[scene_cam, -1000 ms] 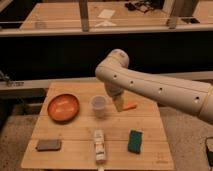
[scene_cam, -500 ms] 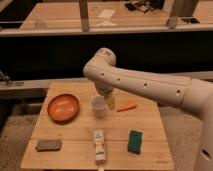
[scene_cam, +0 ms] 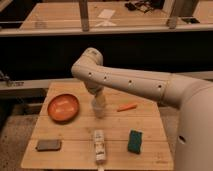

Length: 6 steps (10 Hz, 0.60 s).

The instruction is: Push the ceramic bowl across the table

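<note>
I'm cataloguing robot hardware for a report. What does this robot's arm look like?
The arm is a thick, smooth off-white tube with a rounded joint and a row of small dark dots along it; no cables show. Its gripper sits below that joint, higher than the ceramic bowl.

The gripper (scene_cam: 98, 101) hung well above the middle of the table (scene_cam: 70, 137). Well beyond it ran a long wooden bench (scene_cam: 55, 17), edged with a metal rail (scene_cam: 45, 31) and crossed by two upright metal posts (scene_cam: 84, 15). White paper (scene_cam: 106, 14) lay on the bench, beyond the gripper. The space beneath the bench was dark. Speckled grey floor (scene_cam: 14, 142) showed at the view's left, well apart from the gripper. Lighting was warm and dim.
</note>
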Available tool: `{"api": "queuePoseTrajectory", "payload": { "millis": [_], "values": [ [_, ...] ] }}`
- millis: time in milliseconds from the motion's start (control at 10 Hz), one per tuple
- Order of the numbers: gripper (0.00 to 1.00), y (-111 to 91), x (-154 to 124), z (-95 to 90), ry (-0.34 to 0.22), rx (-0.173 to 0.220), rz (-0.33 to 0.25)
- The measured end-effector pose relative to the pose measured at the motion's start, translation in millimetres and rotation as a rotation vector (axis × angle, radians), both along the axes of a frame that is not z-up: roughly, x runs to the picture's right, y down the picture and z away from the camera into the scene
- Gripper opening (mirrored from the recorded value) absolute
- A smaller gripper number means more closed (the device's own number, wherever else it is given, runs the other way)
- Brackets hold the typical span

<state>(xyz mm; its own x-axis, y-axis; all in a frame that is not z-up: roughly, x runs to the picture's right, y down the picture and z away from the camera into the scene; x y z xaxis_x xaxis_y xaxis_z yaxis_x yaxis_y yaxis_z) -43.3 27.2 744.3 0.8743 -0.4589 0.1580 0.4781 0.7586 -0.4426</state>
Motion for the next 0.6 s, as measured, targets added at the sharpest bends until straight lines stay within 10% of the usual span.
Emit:
{"api": "queuePoseTrajectory", "payload": {
  "millis": [600],
  "values": [
    [0.80, -1.0, -24.8, 19.8, -0.013, -0.012, -0.024]
  ]
}}
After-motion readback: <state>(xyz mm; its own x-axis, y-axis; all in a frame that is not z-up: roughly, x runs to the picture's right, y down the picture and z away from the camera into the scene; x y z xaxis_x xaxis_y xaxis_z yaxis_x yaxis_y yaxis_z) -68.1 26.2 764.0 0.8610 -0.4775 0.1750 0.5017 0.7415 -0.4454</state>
